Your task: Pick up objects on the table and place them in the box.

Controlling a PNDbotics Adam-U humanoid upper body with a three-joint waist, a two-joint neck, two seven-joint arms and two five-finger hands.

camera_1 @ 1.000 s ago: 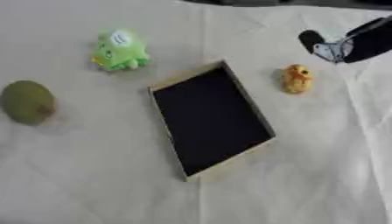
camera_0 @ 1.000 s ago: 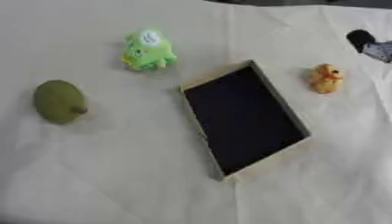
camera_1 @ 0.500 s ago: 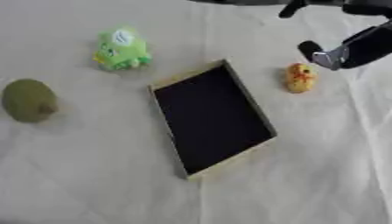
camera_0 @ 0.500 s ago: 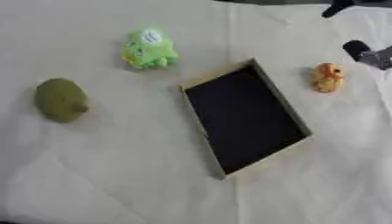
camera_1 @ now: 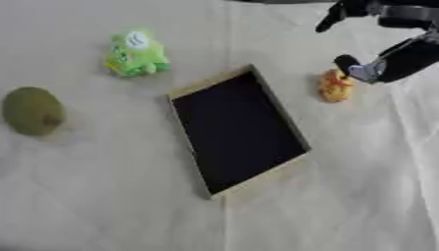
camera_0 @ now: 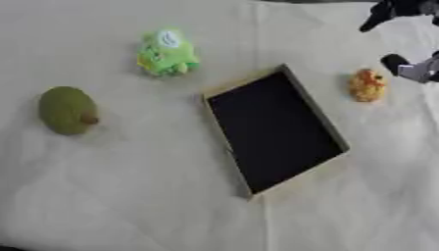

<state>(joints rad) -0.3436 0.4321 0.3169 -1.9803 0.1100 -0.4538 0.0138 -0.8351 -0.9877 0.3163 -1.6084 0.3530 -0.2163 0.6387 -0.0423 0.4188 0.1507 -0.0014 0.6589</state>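
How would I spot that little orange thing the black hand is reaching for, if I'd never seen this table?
Start at the flat box with the black inside, lying askew mid-table. Just off its upper right side sits the small orange toy, right by the robot's right hand. It is the only orange item; the green toy and olive fruit lie left.

Box centre; frog toy, fruit left; duck toy right.

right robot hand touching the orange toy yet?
Not yet. In the right eye view the right robot hand has a fingertip at the orange toy's upper edge, but the left eye view shows a gap; fingers are spread, not closed round it.
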